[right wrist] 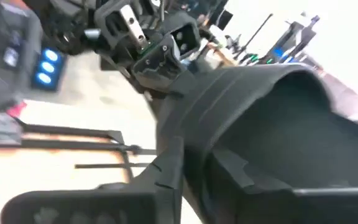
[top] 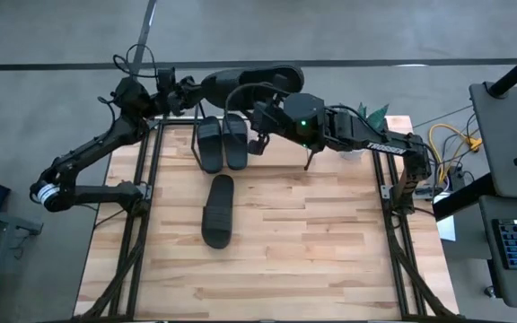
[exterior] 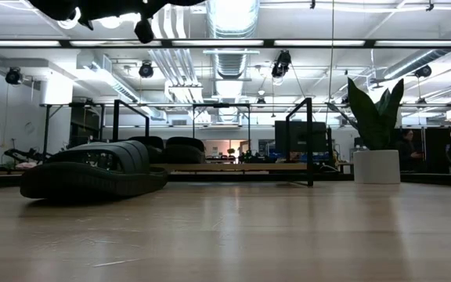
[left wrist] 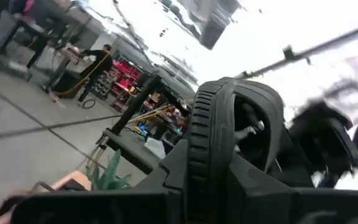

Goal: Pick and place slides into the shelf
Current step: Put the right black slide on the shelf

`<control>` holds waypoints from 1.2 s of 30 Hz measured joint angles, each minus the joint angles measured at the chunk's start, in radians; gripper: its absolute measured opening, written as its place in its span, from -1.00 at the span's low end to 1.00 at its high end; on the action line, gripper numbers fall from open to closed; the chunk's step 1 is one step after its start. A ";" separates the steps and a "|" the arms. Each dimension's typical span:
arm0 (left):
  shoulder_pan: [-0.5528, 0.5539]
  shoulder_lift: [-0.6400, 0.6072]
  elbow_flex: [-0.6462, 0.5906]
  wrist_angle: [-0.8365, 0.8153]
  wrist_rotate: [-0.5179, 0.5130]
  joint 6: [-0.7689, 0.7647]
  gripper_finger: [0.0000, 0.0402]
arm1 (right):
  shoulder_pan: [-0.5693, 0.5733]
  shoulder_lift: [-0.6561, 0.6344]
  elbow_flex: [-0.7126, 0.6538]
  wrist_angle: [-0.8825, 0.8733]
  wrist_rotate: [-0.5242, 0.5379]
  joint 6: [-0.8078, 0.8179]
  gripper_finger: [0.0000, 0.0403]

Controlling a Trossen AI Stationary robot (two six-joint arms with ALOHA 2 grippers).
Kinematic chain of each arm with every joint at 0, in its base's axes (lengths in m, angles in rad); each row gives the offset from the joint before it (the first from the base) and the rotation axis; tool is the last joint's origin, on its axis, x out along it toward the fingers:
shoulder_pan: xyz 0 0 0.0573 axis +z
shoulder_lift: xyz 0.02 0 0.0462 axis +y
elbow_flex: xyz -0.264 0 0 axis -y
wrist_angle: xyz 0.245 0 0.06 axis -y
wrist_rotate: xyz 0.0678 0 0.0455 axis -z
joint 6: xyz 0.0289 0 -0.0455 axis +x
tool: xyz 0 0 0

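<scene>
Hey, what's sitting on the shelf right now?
Two black slides lie side by side on the shelf. The arms and the lifted slide cover its far edge, so anything there stays hidden.

Bright, even light comes from ceiling fixtures, which blow out to white in the low view. The table shows only soft shadows and a mild sheen. Both wrist views are blurred, with glaring white backgrounds behind a dark slide.
</scene>
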 joint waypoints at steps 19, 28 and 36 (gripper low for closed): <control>-0.037 0.002 -0.004 0.003 -0.304 -0.369 -0.87 | 0.075 0.031 0.060 -0.004 0.146 -0.658 -0.19; -0.114 0.020 -0.002 0.002 -0.326 -0.421 -0.87 | 0.050 0.133 0.058 0.005 0.151 -0.887 -0.22; -0.135 0.019 -0.002 0.001 -0.342 -0.421 -0.87 | 0.044 0.206 0.058 0.201 0.293 -1.047 -0.31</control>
